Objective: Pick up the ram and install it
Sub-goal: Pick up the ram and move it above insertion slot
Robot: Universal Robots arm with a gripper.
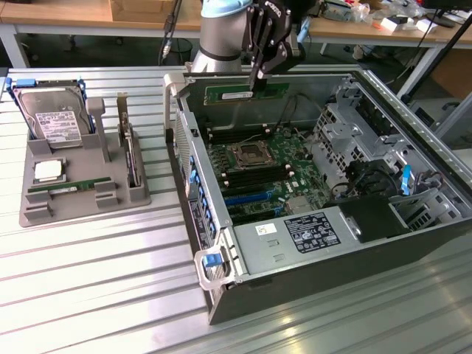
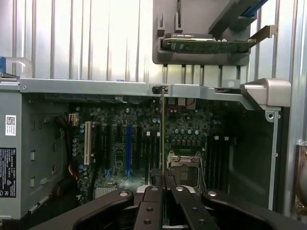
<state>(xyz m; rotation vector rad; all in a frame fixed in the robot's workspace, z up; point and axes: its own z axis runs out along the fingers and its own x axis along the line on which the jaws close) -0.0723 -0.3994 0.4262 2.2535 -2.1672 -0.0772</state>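
Exterior view, tool [image 1: 255, 84] grips ram [image 1: 228, 94], above mobo [image 1: 274, 175]

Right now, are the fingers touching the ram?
Touching. The wrist view shows the fingers shut against both faces of the ram, seen edge-on, with no gap.

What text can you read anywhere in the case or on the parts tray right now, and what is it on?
"85", only faintly legible: small white sticker on the silver cover.
Black power-supply label: print too small to read.
Hard drive label: too small to read.
White label on the ram: blurred.
Case-side labels: unreadable.
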